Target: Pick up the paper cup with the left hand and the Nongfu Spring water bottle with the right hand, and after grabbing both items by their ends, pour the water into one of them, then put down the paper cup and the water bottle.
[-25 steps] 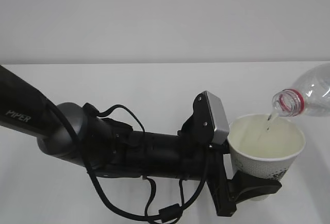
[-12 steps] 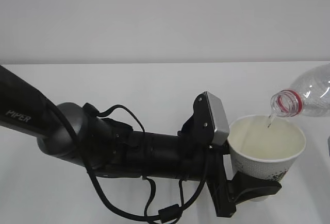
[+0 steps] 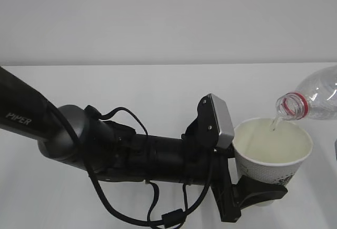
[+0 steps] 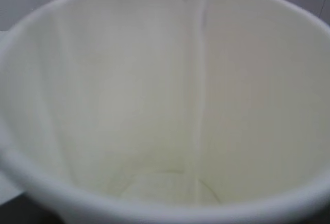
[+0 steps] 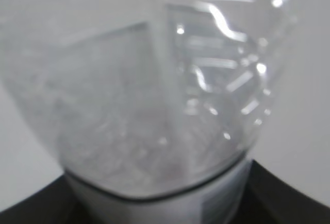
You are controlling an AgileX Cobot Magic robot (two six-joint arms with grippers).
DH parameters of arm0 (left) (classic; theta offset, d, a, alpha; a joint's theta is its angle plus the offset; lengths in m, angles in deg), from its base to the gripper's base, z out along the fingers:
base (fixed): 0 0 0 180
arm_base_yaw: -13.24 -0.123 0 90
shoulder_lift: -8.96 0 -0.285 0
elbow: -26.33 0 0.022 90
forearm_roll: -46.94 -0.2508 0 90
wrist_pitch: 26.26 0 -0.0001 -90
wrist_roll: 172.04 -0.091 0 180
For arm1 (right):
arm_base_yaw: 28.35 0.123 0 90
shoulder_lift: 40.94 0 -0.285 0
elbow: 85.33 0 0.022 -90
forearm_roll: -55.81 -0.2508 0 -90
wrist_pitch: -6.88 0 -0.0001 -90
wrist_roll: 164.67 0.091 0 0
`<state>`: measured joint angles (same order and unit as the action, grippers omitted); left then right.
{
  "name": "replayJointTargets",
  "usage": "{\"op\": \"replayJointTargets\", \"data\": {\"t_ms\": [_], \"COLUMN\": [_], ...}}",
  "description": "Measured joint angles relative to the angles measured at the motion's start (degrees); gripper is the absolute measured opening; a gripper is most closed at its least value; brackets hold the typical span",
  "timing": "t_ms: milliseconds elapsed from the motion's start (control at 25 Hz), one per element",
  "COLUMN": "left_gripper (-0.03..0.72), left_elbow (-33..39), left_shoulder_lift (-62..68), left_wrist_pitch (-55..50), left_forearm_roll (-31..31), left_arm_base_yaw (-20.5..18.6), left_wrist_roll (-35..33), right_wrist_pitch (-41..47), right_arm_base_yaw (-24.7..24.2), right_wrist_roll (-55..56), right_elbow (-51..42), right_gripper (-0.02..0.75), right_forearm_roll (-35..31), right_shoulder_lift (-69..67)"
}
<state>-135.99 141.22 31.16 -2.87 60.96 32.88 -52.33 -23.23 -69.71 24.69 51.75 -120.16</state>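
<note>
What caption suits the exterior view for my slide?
Left gripper holds the paper cup while the tilted water bottle pours into it.

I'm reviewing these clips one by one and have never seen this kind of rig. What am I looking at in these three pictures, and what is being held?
This is a two-armed robot. The wide picture is from a camera in front of a white table. The black arm marked PIPER ends in the left gripper, closed around the base of a paper cup. At the right edge, a tilted clear water bottle trickles water into the cup.

The other two pictures come from cameras on the wrists. The left one looks down into the cup, with the thin stream falling inside. The right one shows the bottle very close; dark edges at the bottom are probably the right gripper holding it.
</note>
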Motion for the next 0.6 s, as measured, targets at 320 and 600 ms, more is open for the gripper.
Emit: {"op": "replayJointTargets", "data": {"t_ms": [320, 600], "left_gripper": [0.543, 0.543], "left_elbow": [0.00, 0.00], "left_shoulder_lift": [0.00, 0.00], "left_wrist_pitch": [0.00, 0.00], "left_forearm_roll": [0.00, 0.00], "left_arm_base_yaw": [0.00, 0.00], "left_wrist_roll": [0.00, 0.00], "right_wrist_pitch": [0.00, 0.00], "right_arm_base_yaw": [0.00, 0.00], "right_wrist_roll": [-0.23, -0.23], "right_elbow": [0.00, 0.00], "right_gripper": [0.431, 0.431], "right_forearm_roll": [0.00, 0.00], "right_shoulder_lift": [0.00, 0.00]}}
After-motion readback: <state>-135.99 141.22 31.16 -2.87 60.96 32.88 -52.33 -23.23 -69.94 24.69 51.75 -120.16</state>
